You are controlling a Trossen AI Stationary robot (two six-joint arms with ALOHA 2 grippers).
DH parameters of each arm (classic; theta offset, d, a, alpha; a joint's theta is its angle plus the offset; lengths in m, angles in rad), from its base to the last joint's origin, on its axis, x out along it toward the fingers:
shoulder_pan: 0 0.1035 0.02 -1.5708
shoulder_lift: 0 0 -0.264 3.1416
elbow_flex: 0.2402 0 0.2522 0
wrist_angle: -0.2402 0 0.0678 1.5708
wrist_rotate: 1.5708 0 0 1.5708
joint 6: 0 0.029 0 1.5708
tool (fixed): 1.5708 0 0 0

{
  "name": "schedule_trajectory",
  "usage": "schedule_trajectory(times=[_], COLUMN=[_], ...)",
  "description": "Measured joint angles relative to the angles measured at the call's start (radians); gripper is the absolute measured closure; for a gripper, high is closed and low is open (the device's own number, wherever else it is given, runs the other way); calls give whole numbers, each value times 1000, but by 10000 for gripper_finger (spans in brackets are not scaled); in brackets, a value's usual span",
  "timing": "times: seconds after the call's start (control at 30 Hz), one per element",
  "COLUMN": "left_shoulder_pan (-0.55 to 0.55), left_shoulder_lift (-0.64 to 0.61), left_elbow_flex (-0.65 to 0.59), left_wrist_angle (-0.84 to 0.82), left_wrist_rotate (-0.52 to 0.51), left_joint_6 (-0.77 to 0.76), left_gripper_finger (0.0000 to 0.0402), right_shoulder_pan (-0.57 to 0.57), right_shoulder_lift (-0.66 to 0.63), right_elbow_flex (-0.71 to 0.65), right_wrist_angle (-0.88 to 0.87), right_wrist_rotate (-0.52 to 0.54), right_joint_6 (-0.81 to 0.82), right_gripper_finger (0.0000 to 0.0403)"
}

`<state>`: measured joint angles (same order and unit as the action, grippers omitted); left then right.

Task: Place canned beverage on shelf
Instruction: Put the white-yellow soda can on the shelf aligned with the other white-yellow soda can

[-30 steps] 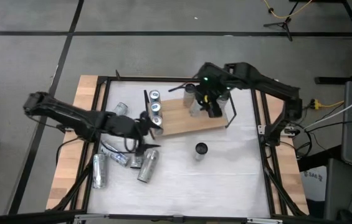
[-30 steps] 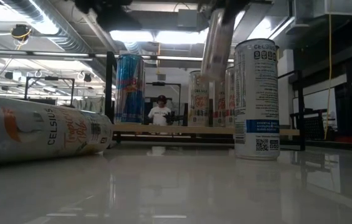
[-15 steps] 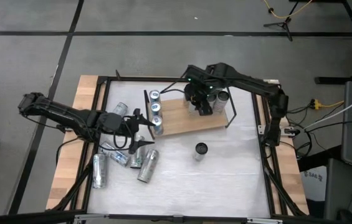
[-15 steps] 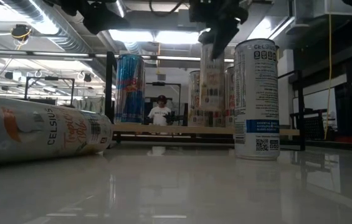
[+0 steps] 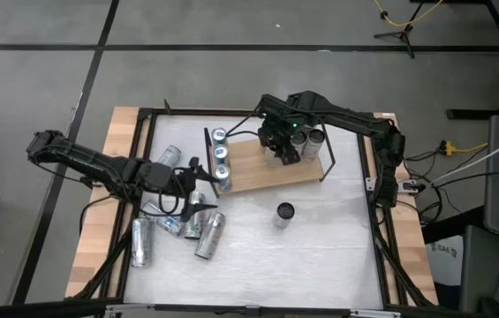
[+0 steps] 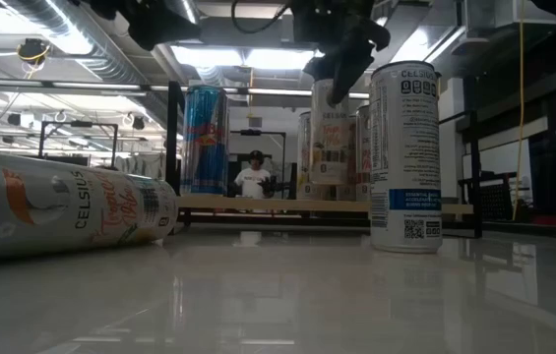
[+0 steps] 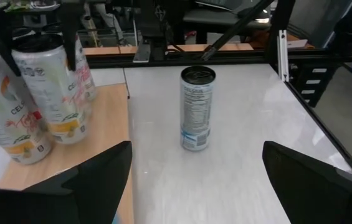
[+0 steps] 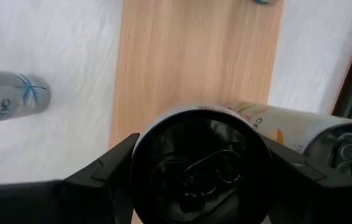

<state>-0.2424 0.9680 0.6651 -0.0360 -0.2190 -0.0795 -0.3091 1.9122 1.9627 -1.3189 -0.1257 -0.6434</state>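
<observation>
Nearest the low camera, a smooth aluminium can [image 6: 61, 211] lies on its side on the glossy white tabletop [image 6: 278, 295], and a tall cylindrical can [image 6: 405, 157] stands upright beside it. Behind them sits the shelf [image 5: 271, 168], a flat light-brown wooden board with thin black wire ends, carrying upright cans. Above it the right gripper [image 5: 283, 144] clasps a can [image 8: 197, 165] by its sides, over the board. The left gripper [image 5: 198, 188] hangs spread wide, holding nothing, near the fallen cans. Beyond, a person [image 6: 254, 177] sits under bright ceiling lights.

place: lab/workshop | cues: exposed ceiling ducts [image 6: 81, 44]; framed test table [image 5: 320, 230]
</observation>
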Motion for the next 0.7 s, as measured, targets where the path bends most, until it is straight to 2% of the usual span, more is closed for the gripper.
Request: schedule_trajectory(times=[0.27, 0.5, 0.7], left_shoulder_pan=[-10, -10, -10], left_shoulder_lift=[0, 0, 0], left_elbow_flex=[0, 0, 0], left_wrist_angle=[1, 6, 11], left_wrist_rotate=[0, 0, 0], left_joint_6=[-23, -23, -23], left_gripper_finger=[48, 48, 48], right_shoulder_pan=[-15, -13, -13], right_shoulder_lift=[-1, -2, -2], right_elbow_flex=[-91, -93, -93], right_wrist_angle=[43, 58, 56], right_wrist_rotate=[10, 12, 13], right_joint_6=[-22, -28, -28], right_gripper_finger=[152, 152, 122])
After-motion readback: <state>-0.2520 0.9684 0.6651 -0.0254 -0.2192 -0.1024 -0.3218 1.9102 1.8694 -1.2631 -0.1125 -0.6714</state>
